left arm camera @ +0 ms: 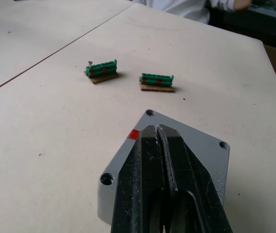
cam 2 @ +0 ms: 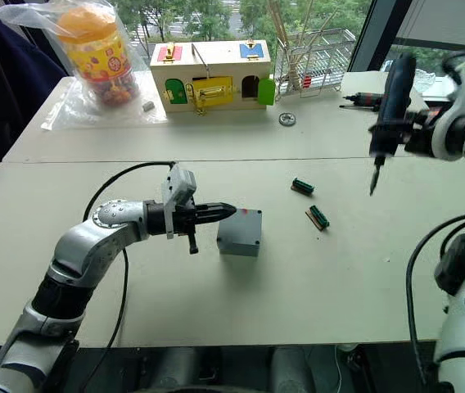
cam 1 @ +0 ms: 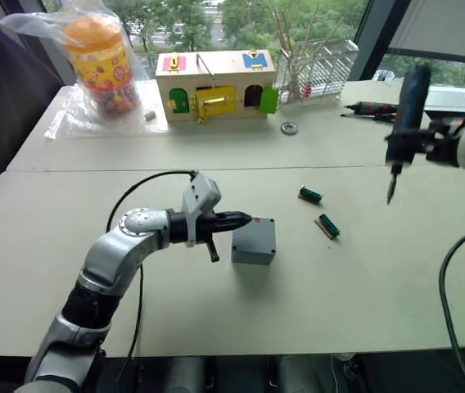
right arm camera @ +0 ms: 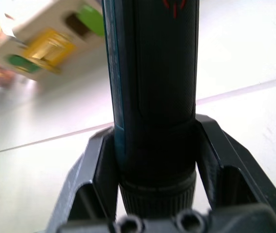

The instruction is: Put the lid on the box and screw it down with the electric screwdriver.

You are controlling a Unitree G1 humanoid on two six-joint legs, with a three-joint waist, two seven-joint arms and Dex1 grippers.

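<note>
**Lid's on the box, driver's up in the air**

While I'm watching the head feed, the small grey plastic box (cam 1: pixel 254 241) sits near the middle of the pale table (cam 1: pixel 363 278), with the flat grey square lid (left arm camera: pixel 196 145) lying on top of it — screw holes show at the lid's corners, and there's a little red mark at the edge by my fingers. My left gripper (cam 1: pixel 245 219) has its two black fingers pressed together with nothing between them, tips held a little above the lid near the red mark.

Over on the right, my right gripper (cam 2: pixel 396 131) is clamped around the thick black cylindrical electric screwdriver (cam 1: pixel 404 123), which hangs roughly upright with its metal bit pointing down, well apart from the box and clear of the table.

Two small green terminal blocks (cam 1: pixel 310 195) lie between the box and the driver. Further back — a wooden box with coloured doors (cam 1: pixel 214 84), a bagged orange-lidded jar (cam 1: pixel 97 57) and a white wire rack (cam 1: pixel 318 70).
</note>
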